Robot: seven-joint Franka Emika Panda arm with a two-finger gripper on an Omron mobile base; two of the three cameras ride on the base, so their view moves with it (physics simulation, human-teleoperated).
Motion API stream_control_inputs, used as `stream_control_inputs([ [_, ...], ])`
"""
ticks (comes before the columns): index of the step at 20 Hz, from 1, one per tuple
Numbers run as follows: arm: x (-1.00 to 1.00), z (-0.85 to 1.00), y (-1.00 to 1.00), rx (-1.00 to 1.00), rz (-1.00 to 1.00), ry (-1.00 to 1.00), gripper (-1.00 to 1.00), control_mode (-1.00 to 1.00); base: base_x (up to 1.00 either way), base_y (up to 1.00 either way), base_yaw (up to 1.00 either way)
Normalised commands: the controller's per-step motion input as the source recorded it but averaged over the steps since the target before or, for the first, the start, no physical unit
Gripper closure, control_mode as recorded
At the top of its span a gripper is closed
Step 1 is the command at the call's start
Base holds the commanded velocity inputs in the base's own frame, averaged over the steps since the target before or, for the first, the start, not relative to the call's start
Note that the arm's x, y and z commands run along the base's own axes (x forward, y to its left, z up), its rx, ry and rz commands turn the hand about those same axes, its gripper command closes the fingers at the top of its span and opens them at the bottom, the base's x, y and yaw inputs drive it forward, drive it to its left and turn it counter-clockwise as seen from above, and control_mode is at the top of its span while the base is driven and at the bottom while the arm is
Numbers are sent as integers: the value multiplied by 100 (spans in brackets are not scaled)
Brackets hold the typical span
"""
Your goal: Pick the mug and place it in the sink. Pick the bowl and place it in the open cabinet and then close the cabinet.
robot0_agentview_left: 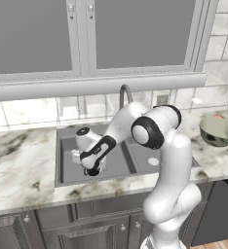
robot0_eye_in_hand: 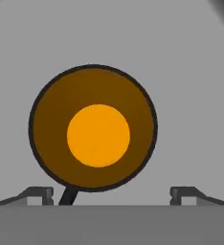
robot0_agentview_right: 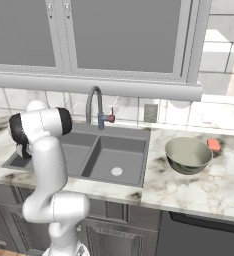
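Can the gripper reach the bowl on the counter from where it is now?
Probably yes: the gripper stands open over the mug in the sink, and the counter between sink and bowl looks free.

Mug (robot0_eye_in_hand: 98,135): black rim and handle, orange inside. Sink (robot0_agentview_right: 131,137): dark grey. Bowl (robot0_agentview_right: 188,155): pale green-grey. Counter (robot0_agentview_left: 18,165): cream marble, brown veining. Faucet (robot0_agentview_right: 92,102): grey.

No readable text, label, brand, number or sign on anything in view.
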Motion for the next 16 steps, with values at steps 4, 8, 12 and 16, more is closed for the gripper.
stream_control_inputs([
  [4,0,73,-31,0,0,0,-100,-100,0,0,0],
  [8,-1,100,-3,0,0,0,-100,-100,0,0,0],
  [12,-21,100,0,0,0,0,-100,-100,0,0,0],
  [16,-46,100,0,0,0,0,-100,-100,0,0,0],
])
